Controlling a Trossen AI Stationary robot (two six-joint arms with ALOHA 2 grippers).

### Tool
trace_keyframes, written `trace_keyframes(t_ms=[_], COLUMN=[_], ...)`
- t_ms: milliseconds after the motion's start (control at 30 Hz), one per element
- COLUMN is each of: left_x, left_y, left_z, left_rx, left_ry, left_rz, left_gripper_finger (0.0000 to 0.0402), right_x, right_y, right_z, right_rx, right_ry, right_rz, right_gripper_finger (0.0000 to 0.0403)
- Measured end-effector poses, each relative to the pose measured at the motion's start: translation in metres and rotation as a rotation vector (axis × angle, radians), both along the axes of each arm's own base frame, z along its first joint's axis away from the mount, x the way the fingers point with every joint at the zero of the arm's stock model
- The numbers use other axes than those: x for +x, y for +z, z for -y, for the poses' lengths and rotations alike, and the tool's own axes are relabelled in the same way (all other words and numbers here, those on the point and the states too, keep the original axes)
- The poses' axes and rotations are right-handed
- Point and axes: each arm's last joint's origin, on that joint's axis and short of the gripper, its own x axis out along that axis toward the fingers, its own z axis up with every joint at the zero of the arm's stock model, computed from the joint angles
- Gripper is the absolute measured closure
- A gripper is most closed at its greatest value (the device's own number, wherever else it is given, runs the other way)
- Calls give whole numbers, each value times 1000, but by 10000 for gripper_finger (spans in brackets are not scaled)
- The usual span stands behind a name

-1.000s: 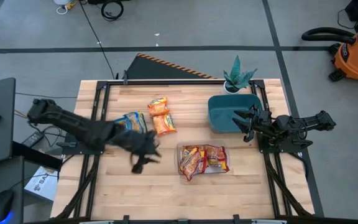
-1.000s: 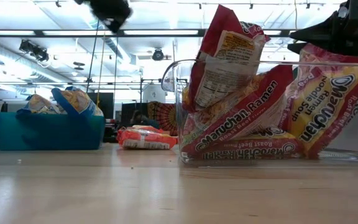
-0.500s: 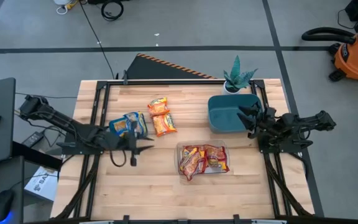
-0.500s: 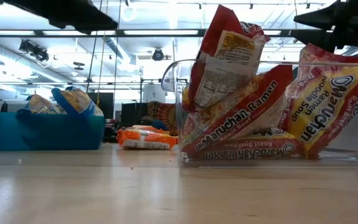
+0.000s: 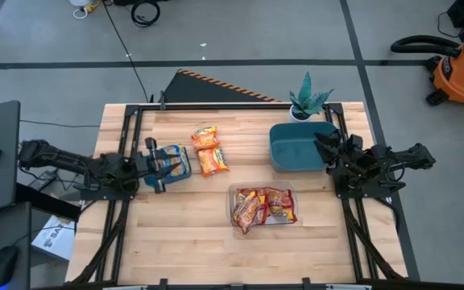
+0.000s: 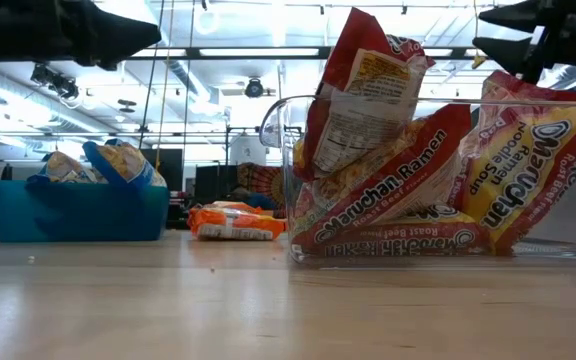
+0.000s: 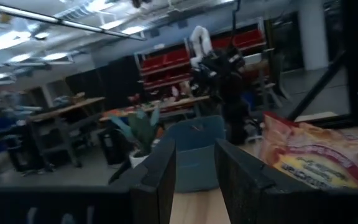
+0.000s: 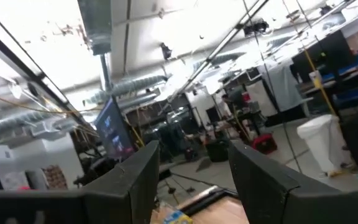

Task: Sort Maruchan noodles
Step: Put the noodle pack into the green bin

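Currently the noodle packets lie in three groups. Red-trimmed ones (image 5: pixel 263 207) are packed in a clear tub (image 5: pixel 233 193) near the front middle of the table (image 5: pixel 216 250); in the low view they lean upright against its walls. Two orange packets (image 5: pixel 209 150) lie loose on the bare wood toward the back. Blue-trimmed packets (image 5: pixel 171 160) sit by the left edge of the table, just beside the left gripper (image 5: pixel 153 165). The low view shows a blue bin (image 6: pixel 78 210) holding them. A teal bin (image 5: pixel 296 149) stands at the right, beside a small potted plant (image 5: pixel 307 99).

The left gripper is raised at the table's left edge, its fingers parted with nothing between them. The right gripper (image 5: pixel 322 145) hangs over the teal bin's right rim, partly open and empty.

Judging by the layout, the orange pair is what remains to be sorted, probably into the teal bin. To do that well, the nearer arm should come down flat over one packet only, pinch across its short width so the slick wrapper cannot slide, and lift clear of its neighbour before carrying it over.
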Motion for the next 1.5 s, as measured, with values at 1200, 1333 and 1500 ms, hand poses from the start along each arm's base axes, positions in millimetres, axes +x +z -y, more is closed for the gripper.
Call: trace_keyframes(t_ms=[1200,1333,1500], left_x=[-1,-1,-1], left_y=[2,2,2], left_z=[1,1,1], left_rx=[53,53,53], left_ry=[-57,-57,-57], left_rz=[12,12,12], left_gripper_finger=[285,285,285], right_x=[182,214,252], right_y=[48,36,25], right_z=[58,77,95], right_rx=[15,12,-12], right_ry=[-9,0,114], right_rz=[-558,-634,-681], right_gripper_finger=[204,204,204])
